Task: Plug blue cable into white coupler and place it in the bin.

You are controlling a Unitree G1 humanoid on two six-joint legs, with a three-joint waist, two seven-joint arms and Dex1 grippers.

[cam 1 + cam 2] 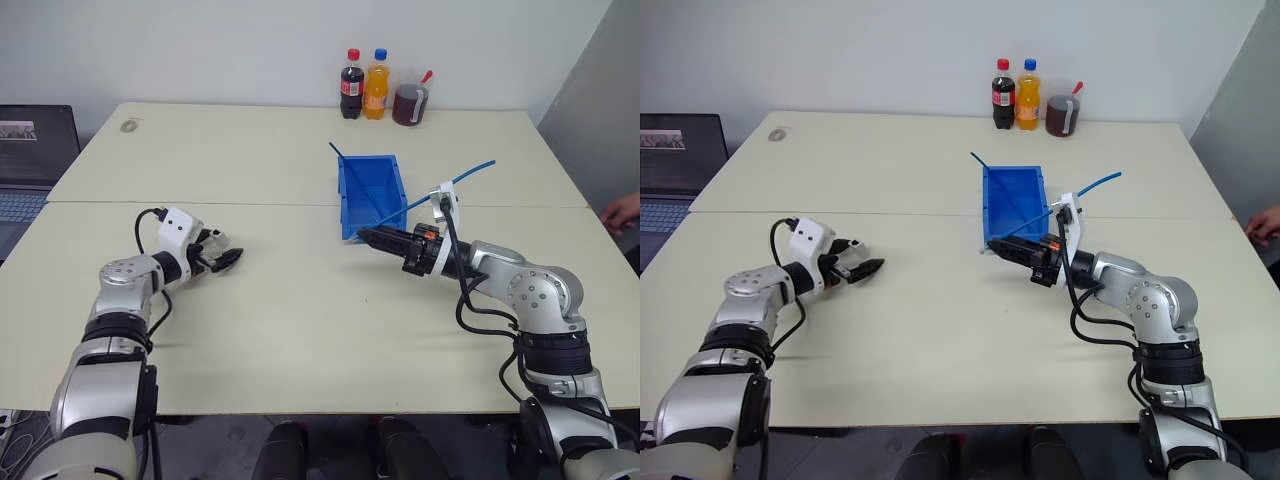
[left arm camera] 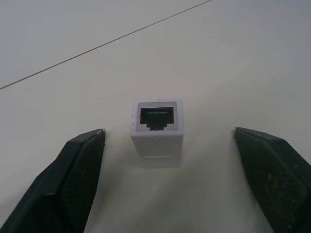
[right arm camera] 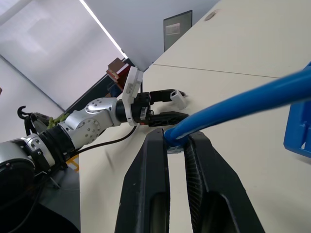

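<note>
The white coupler [image 2: 157, 133] is seen lying on the pale table [image 1: 300, 330], its dark socket face turned toward the left wrist camera, and it is flanked on both sides by the black fingers [image 2: 73, 174] of the left gripper [image 1: 222, 258], which are spread wide — neither pad touches the block. In the head views this gripper is held low over the table on the robot's left side, pointing toward the middle. The right gripper [image 1: 368, 237] is closed on the blue cable [image 1: 455, 182] near one plug end; in the right wrist view the cable is pinched between the two narrow fingers [image 3: 148, 194] and runs away as a thick blue band. From the grip the cable rises back past the right wrist and ends in the air above the table, to the right of the bin [image 1: 372, 196]. The bin stands near the table's centre, just beyond the right gripper's tips, and a darker, thinner blue cable [image 1: 352, 178] is seen leaning in it, one end sticking up past its far left corner. At the far edge of the table — well apart from the work — three drinks [image 1: 380, 88] are lined up: a dark bottle, an orange bottle and a cup. A laptop [image 1: 30, 150] is placed off the table's left edge, and a person's hand [image 1: 622, 212] is visible at the right border.
</note>
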